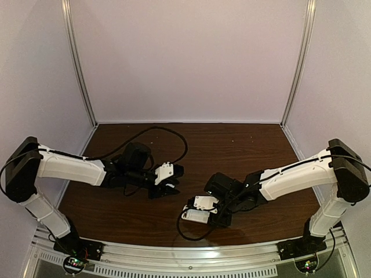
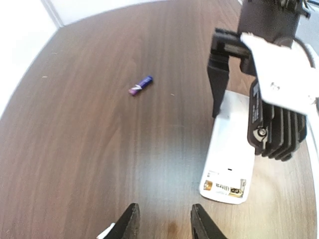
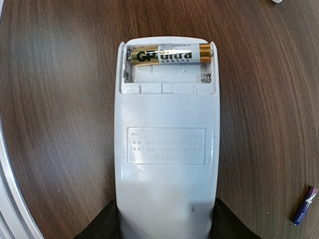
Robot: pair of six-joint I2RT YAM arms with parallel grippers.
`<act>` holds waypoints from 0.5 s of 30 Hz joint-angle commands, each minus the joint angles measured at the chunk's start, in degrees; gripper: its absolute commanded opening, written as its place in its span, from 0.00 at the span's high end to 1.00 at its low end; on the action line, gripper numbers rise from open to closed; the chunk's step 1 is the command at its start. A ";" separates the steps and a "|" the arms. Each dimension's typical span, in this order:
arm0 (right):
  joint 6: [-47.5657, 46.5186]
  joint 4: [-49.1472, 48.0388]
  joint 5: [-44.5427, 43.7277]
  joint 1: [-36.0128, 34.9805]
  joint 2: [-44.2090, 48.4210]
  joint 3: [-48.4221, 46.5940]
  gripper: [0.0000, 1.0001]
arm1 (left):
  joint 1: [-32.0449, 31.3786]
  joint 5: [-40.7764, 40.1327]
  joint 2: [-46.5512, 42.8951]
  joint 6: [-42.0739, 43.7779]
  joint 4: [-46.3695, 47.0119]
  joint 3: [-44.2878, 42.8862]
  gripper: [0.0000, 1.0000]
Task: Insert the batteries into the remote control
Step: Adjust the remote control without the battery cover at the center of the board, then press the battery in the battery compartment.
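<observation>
The remote control [image 3: 167, 149] lies back up on the wooden table, its battery bay open at the far end. The gold-brown battery [image 3: 169, 55] sits in the far slot; the near slot [image 3: 167, 75] is empty. My right gripper [image 3: 167, 221] is shut on the remote's near end, a finger on each side. The dark blue-purple battery [image 3: 304, 205] lies loose on the table to the right of the remote; it also shows in the left wrist view [image 2: 140, 85]. My left gripper [image 2: 164, 221] is open and empty, just above the table, left of the remote [image 2: 229, 154].
White walls and metal posts enclose the table [image 1: 243, 145] at the back and sides. A black cable [image 1: 174, 134] loops behind the left arm. A small white piece [image 2: 105, 231] shows beside my left finger; I cannot tell what it is.
</observation>
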State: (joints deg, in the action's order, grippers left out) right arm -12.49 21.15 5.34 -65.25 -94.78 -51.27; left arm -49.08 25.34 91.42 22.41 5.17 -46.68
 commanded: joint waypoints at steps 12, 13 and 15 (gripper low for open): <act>-1.10 3.40 -3.48 -0.65 -0.10 -3.05 0.44 | 0.84 -22.82 -15.70 -24.01 12.80 6.40 0.02; -1.25 3.39 -3.64 -0.59 -0.13 -3.01 0.42 | 0.83 -23.54 -15.34 -24.54 10.81 4.97 0.03; -1.53 3.18 -3.84 -0.63 -0.22 -2.88 0.41 | 0.83 -24.25 -14.57 -24.37 7.72 3.61 0.03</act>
State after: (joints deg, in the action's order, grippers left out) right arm -13.45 23.79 3.51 -65.45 -95.07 -53.04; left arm -48.69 5.63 75.94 2.70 17.45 -39.57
